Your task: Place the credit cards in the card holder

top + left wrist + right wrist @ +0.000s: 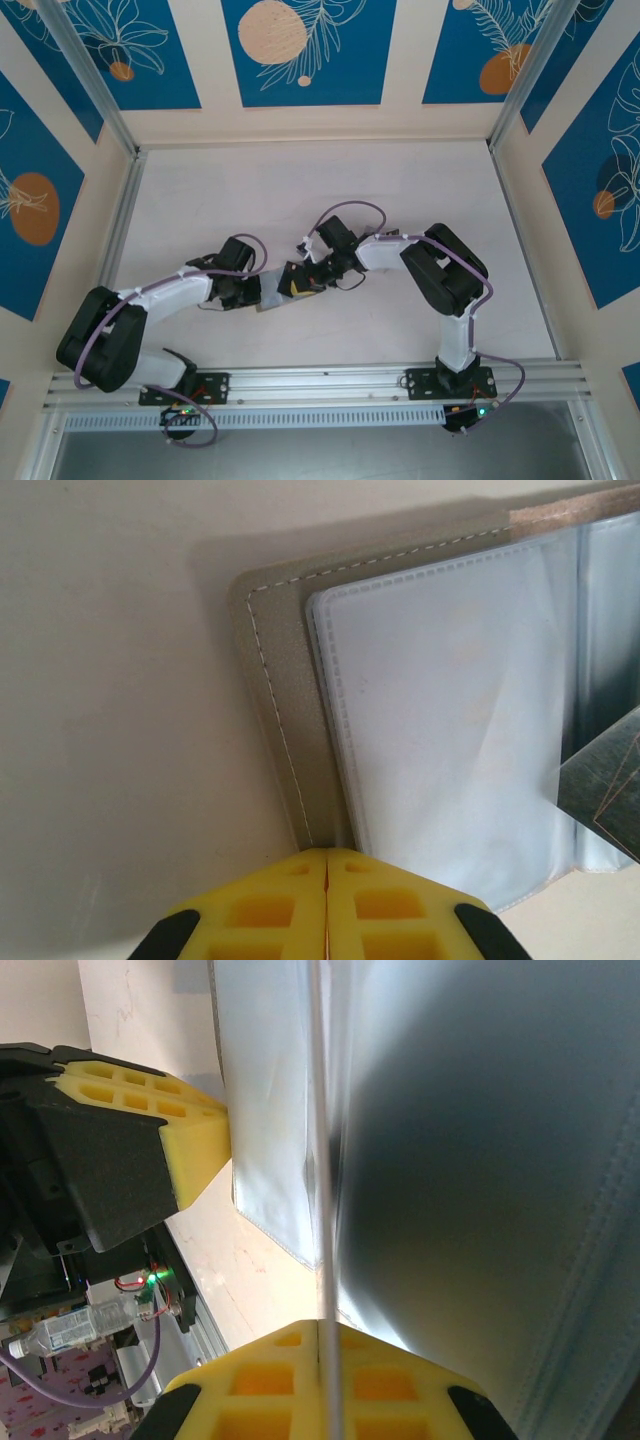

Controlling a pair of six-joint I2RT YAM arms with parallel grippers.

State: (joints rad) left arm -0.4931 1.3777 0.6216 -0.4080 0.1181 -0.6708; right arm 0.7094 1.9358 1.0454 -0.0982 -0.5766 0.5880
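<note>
the card holder (pixel 280 680) lies open and flat on the table (pixel 100 730), about mid-table, between the two grippers. the left arm reaches in from its left side and the right arm from its right. its grey stitched cover faces down and a clear pocket sheet (pixel 450 730) lies on top of it.

the left gripper (pixel 327 880) has its yellow fingers pressed together on the holder's edge. the cover's stitched border and the corner of the clear sheet both run in under the fingertips, so it looks clamped on the holder and pinning it in place.

the right gripper (pixel 320 1345) is also pressed together, on a thin flat thing seen edge-on that runs straight out from its fingertips. i take this for the black card (pixel 605 785), whose tilted corner hangs over the right part of the clear sheet in the left wrist view. whether that corner touches the plastic or sits just above it is not clear.

so the card is already at the holder, on the side away from the left fingers, and the right arm is the one carrying it. the coming move likely turns on bringing the card's leading edge square to a pocket mouth. i cannot tell from here which edge of the clear sheet that mouth opens on.
</note>
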